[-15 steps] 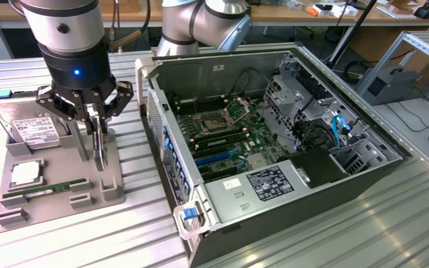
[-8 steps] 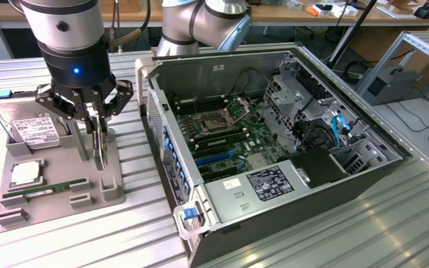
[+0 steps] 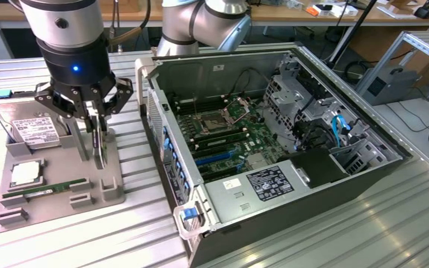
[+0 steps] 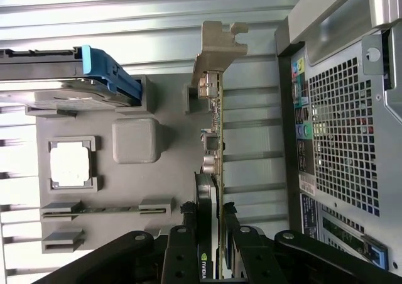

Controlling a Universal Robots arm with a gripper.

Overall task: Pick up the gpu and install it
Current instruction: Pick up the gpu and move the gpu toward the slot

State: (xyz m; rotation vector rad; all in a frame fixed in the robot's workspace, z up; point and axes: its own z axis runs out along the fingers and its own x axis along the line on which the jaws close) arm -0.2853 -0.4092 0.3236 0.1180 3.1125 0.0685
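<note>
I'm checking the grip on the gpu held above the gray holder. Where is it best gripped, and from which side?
Best pinch the gpu across its flat faces at the middle of its upper long edge, coming down from above. It is held in the gripper above the gray holder, while the metal bracket closes one end. The gripper hangs there.

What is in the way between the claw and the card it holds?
Nothing visible. The claw already holds the card above the gray holder. The computer case beside the holder lies open.
</note>
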